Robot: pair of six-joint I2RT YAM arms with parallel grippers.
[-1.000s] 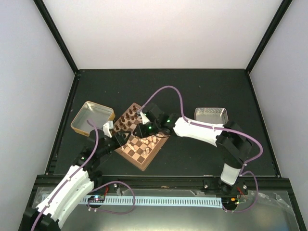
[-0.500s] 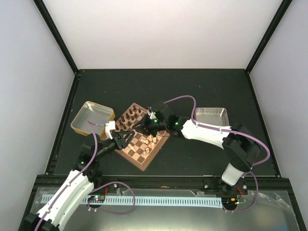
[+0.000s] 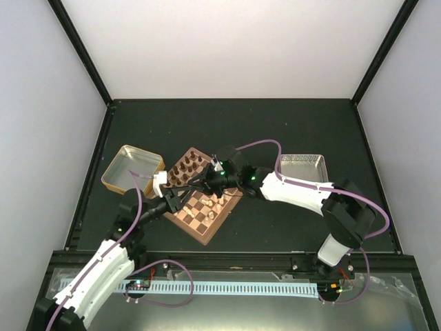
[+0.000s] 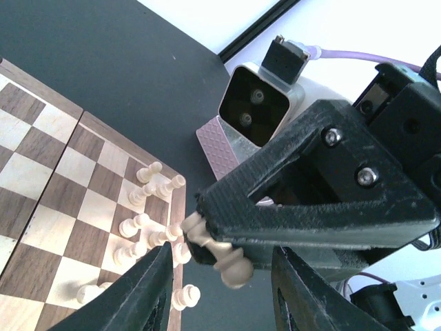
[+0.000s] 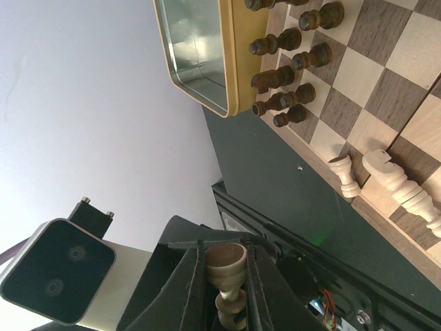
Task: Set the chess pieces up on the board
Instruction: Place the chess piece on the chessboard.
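Handing over mid-air: we see right gripper [image 4: 203, 231] clamped on cream piece [image 4: 226, 261], tilted sideways; left gripper [image 4: 219, 269] gapes around it, probably to regrip it upright for placing. Both hover over board [image 3: 201, 236], toward its 9 o'clock edge.

Gold tray [image 5: 231, 55] cut off at top edge, pinkish tray [image 4: 217, 141] mostly hidden behind camera [image 4: 258, 103]

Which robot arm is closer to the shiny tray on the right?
The right. The right arm passes close by the near edge of the shiny tray. The left arm is on the other side of the board, far from the tray.
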